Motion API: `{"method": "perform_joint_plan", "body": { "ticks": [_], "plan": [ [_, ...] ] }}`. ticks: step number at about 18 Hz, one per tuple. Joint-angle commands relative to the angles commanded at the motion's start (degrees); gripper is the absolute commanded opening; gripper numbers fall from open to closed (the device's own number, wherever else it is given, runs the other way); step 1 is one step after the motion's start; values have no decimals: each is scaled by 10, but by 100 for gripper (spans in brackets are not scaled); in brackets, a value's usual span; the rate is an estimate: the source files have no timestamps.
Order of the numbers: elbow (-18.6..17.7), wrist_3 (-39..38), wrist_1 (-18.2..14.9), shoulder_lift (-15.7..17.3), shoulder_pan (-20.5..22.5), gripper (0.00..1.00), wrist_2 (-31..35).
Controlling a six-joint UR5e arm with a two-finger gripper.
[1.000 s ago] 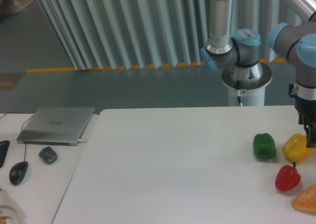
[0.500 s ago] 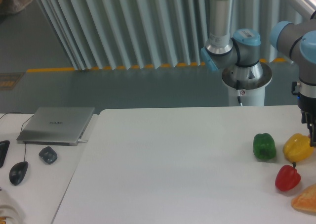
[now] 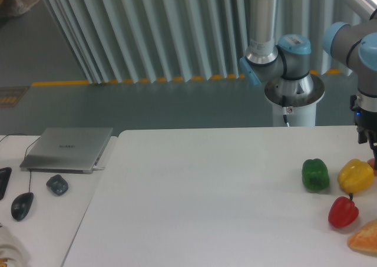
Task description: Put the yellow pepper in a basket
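Yellow and glossy, the yellow pepper (image 3: 355, 176) sits on the white surface (image 3: 206, 202) close to its right edge, lumpy side up. Just beside it to the left stands a green pepper (image 3: 315, 174), a narrow gap between the two. In front of the yellow one, nearer the camera, lies a red pepper (image 3: 343, 212) with a dark stem pointing up toward it; the stem tip comes very near the yellow skin, though contact cannot be made out. At the bottom right corner an orange object (image 3: 364, 237) is cut off by the frame.

Above and slightly to the right of the yellow pepper hangs the tool (image 3: 373, 152), dark and mostly cropped by the right border. Only one finger shows, so whether it is spread or closed cannot be told; it holds nothing that can be seen, and the pepper rests on the surface on its own.

The arm's pale blue joints and grey base (image 3: 293, 96) rise behind the far edge. On a lower desk to the left lie a closed laptop (image 3: 68, 149), a small dark lump (image 3: 57, 184) and a computer mouse (image 3: 22, 205).
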Motion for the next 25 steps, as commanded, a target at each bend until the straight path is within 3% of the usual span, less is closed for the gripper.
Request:
{"method": "perform_joint_plan", "body": {
  "ticks": [11, 18, 25],
  "plan": [
    [-36, -59, -4, -3, -2, 100, 26],
    [-33, -241, 3, -32, -22, 100, 24],
    [-35, -345, 40, -54, -11, 100, 18]
  ]
}}
